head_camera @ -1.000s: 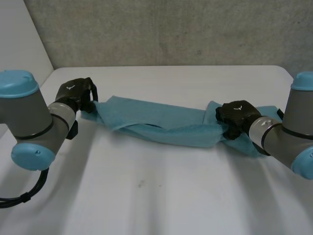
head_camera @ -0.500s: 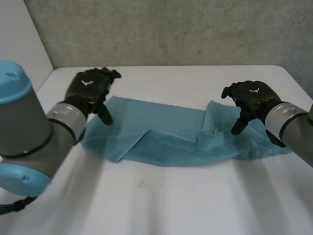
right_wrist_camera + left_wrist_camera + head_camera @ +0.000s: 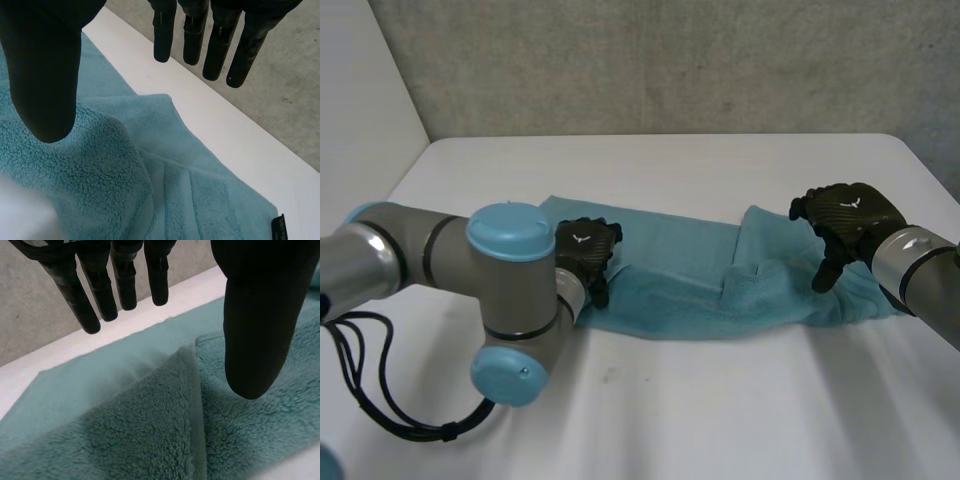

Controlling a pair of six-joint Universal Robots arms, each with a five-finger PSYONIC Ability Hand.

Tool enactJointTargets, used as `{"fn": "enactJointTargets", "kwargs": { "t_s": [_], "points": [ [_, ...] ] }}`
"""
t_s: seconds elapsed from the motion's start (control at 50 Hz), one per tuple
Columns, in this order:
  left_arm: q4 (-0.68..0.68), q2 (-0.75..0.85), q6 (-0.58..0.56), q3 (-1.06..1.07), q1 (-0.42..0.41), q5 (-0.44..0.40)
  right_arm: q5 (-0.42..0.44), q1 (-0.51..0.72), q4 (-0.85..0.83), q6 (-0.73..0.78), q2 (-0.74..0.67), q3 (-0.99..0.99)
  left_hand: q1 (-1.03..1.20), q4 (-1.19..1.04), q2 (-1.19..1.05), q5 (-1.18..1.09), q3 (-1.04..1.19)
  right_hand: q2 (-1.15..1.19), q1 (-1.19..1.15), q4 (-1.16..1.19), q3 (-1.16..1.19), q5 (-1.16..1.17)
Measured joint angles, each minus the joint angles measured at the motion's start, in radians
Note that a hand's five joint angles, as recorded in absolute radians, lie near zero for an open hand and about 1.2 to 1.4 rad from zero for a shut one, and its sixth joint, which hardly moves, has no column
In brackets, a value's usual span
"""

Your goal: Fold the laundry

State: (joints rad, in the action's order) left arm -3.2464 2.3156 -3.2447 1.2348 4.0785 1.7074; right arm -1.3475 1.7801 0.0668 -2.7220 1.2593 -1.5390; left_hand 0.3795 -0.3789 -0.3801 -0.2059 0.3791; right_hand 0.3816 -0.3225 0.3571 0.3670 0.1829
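A white tabletop (image 3: 720, 420) carries a teal terry towel (image 3: 690, 280), which lies across its middle as a long, loosely doubled band with a bunched ridge toward the right end. The robot's left hand (image 3: 585, 255) is poised over the band's left part, fingers straight, thumb apart, holding nothing. The right hand (image 3: 845, 215) hangs above the right end, likewise spread and empty. A small black label (image 3: 278, 227) sits at the towel's edge. The fold looks begun but untidy: flaps overlap askew, with squaring and further halving apparently left to do.
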Motion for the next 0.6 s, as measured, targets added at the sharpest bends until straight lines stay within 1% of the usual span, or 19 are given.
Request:
{"fn": "enactJointTargets", "kwargs": {
  "t_s": [0.08,0.12,0.14,0.16,0.18,0.22,0.3,0.38,0.4,0.42,0.46,0.48,0.52,0.6],
  "points": [
    [0.001,0.038,-0.001,-0.040,0.002,0.000,-0.004,-0.001,-0.001,0.007,0.000,-0.001,0.126,-0.122,-0.119,-0.120,0.120,0.000,0.000,0.000,0.000,0.000],
    [0.001,0.045,-0.001,-0.049,0.003,0.000,-0.005,-0.001,-0.001,0.007,0.000,-0.001,0.132,-0.127,-0.131,-0.125,0.132,0.000,0.000,0.000,0.000,0.000],
    [0.001,0.046,-0.002,-0.051,0.003,0.000,-0.005,-0.001,-0.001,0.007,0.000,-0.001,0.226,-0.217,-0.215,-0.215,0.216,0.000,0.000,0.000,0.000,0.000],
    [0.000,0.048,-0.002,-0.055,0.004,0.001,-0.005,-0.002,-0.001,0.007,0.000,-0.001,0.232,-0.223,-0.221,-0.221,0.222,0.000,0.000,0.000,0.000,0.000],
    [0.000,0.050,-0.003,-0.059,0.005,0.002,-0.005,-0.002,-0.001,0.007,0.000,0.000,0.317,-0.307,-0.313,-0.305,0.314,0.000,0.000,0.000,0.000,0.000],
    [0.000,0.049,-0.005,-0.062,0.008,0.003,-0.005,-0.002,-0.002,0.006,0.000,0.001,0.392,-0.385,-0.389,-0.385,0.387,0.000,0.000,0.000,0.000,0.000],
    [0.003,0.045,-0.008,-0.062,0.017,0.010,-0.004,-0.003,-0.001,0.006,0.000,0.004,0.473,-0.467,-0.465,-0.464,0.466,0.000,0.000,0.000,0.000,0.000],
    [0.017,0.040,-0.013,-0.060,0.028,0.013,-0.004,-0.004,0.000,0.005,0.000,0.009,0.469,-0.475,-0.474,-0.474,0.475,0.000,0.000,0.000,0.000,0.000],
    [0.028,0.038,-0.018,-0.059,0.034,0.015,-0.004,-0.004,0.000,0.005,0.000,0.011,0.361,-0.379,-0.369,-0.378,0.370,0.000,0.000,0.000,0.000,0.000],
    [0.033,0.037,-0.021,-0.058,0.036,0.015,-0.004,-0.004,0.000,0.005,0.000,0.011,0.332,-0.346,-0.339,-0.345,0.347,0.000,0.000,0.000,0.000,0.000],
    [0.039,0.036,-0.024,-0.058,0.039,0.015,-0.004,-0.004,0.000,0.005,0.000,0.012,0.332,-0.346,-0.339,-0.345,0.347,0.000,0.000,0.000,0.000,0.000],
    [0.055,0.032,-0.033,-0.056,0.044,0.016,-0.004,-0.004,0.001,0.005,0.000,0.013,0.283,-0.283,-0.279,-0.281,0.281,0.000,0.000,0.000,0.000,0.000],
    [0.067,0.025,-0.040,-0.053,0.047,0.017,-0.004,-0.004,0.001,0.005,0.000,0.014,0.239,-0.240,-0.238,-0.238,0.241,0.000,0.000,0.000,0.000,0.000],
    [0.079,0.002,-0.041,-0.045,0.046,0.016,-0.004,-0.004,0.001,0.005,-0.002,0.014,0.221,-0.218,-0.217,-0.215,0.219,0.000,0.000,0.000,0.000,0.000]
  ]
}}
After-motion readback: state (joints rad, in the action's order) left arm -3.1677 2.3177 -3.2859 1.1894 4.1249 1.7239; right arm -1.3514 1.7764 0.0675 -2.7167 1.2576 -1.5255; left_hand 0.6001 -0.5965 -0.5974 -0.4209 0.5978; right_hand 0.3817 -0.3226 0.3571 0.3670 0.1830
